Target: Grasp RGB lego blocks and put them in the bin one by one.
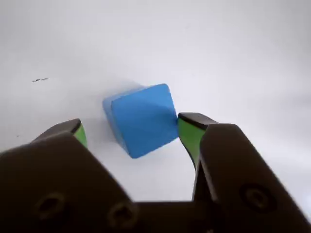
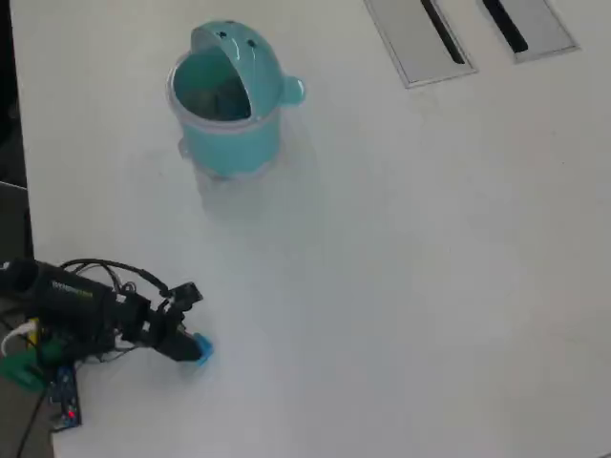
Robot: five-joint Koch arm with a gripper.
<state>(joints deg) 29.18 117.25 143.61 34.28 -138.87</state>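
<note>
A blue lego block [image 1: 142, 119] lies on the white table, turned corner-on. My gripper [image 1: 130, 128] is open around it. The right green-padded finger [image 1: 189, 133] touches the block's right corner. The left finger [image 1: 73, 130] stands apart from it. In the overhead view the gripper [image 2: 191, 348] is low at the lower left with the blue block [image 2: 200, 347] just showing at its tip. The light-teal bin [image 2: 227, 105] stands at the upper left with its lid flipped open. The red and yellow-green blocks are not in view.
Two grey slotted panels [image 2: 420, 38] lie at the table's top right. The arm's base and wires [image 2: 57, 329] sit at the left edge. A small dark mark [image 1: 40, 79] is on the table left of the block.
</note>
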